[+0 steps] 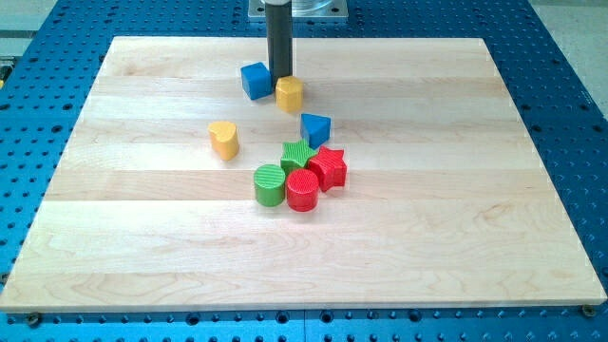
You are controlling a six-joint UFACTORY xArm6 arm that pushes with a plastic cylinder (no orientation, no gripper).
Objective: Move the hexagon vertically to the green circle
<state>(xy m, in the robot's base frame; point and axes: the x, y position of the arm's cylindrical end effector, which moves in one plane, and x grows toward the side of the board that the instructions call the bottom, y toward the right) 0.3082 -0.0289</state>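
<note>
The yellow hexagon point(290, 93) sits near the view's top centre of the wooden board. My tip point(281, 77) is right behind it, at its top-left edge, between it and the blue cube point(255, 81). The green circle point(270, 184) lies lower down, at the left of a tight cluster. The hexagon is well above the green circle and slightly to its right.
A yellow heart point(224, 139) lies left of centre. A blue triangle point(315, 127) sits above the cluster. The cluster also holds a green star-like block point(298, 154), a red star point(329, 167) and a red circle point(303, 190). The wooden board point(142, 247) rests on a blue perforated table.
</note>
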